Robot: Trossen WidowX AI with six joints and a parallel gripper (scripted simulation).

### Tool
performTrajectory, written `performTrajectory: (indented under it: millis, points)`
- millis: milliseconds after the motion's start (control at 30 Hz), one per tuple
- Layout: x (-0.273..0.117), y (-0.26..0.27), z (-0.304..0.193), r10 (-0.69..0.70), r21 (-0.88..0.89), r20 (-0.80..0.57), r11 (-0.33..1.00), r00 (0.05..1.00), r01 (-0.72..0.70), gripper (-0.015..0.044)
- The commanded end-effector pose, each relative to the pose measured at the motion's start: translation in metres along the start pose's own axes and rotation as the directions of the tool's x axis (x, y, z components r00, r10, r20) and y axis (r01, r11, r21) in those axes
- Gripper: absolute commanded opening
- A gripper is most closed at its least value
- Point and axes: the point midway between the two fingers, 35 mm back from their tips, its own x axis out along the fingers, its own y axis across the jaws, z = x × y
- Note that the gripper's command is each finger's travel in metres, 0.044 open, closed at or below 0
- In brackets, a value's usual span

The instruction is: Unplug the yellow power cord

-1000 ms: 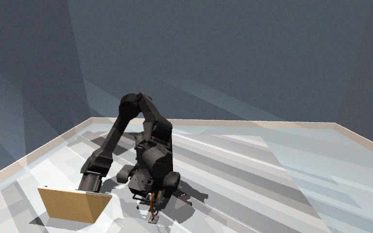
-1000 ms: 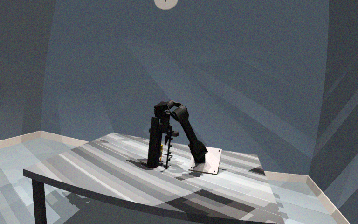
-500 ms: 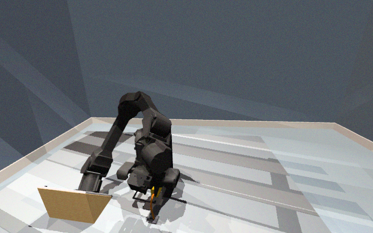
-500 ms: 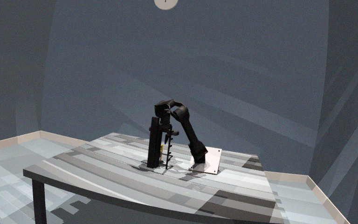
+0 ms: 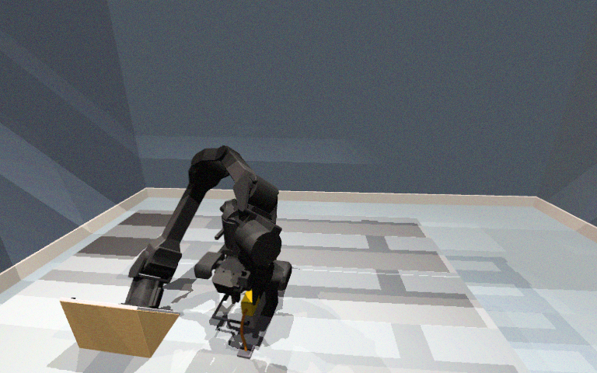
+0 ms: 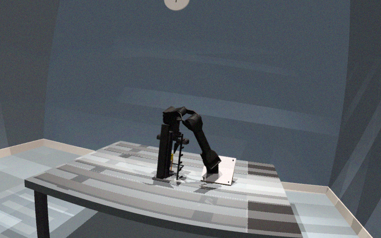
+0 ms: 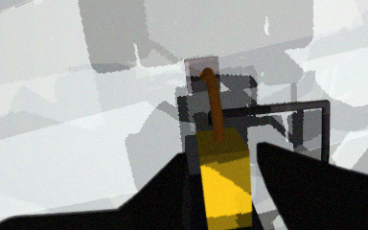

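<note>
Look first at the wrist view: the black parallel-jaw gripper (image 7: 225,192) stands half open, with the bright yellow box-shaped plug (image 7: 224,179) between its two fingers. The right finger (image 7: 307,187) has a narrow pale gap beside the plug, and the left finger (image 7: 168,192) seems to lie against the dark edge at the plug's other side, but the shadows there do not let you be sure. So I cannot say if the fingers press the plug or only stand around it.

From the far end of the plug, ahead of the fingertips, the orange-brown cord (image 7: 213,103) goes up to a small grey square block (image 7: 202,72) on the striped grey table top (image 7: 53,158). Ahead of the right finger you see a thin black wire frame (image 7: 316,120).

In the top view the gripper (image 5: 251,295) points down, and the yellow plug (image 5: 247,302) shows just under it, above the table. The cord (image 5: 244,332) hangs from it to the table surface. The power strip itself I cannot pick out for certain in any view.

In the exterior view the black arm (image 6: 200,138) bends over a tall black upright post (image 6: 163,153).
</note>
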Motion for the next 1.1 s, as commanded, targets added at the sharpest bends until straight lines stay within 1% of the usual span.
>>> performTrajectory:
  millis: [0, 267, 667, 800, 1067]
  points:
    - [0.001, -0.002, -0.008, -0.002, 0.01, -0.006, 1.0, 1.0, 0.002, 0.016]
    - [0.002, -0.002, -0.013, -0.002, 0.01, -0.007, 1.0, 1.0, 0.002, 0.016]
    - [0.013, -0.002, -0.013, -0.002, 0.01, -0.007, 1.0, 1.0, 0.002, 0.016]
    - [0.011, -0.001, -0.013, -0.002, 0.0, -0.003, 1.0, 1.0, 0.002, 0.0055]
    - [0.011, -0.001, -0.013, -0.002, 0.0, -0.003, 1.0, 1.0, 0.002, 0.0002]
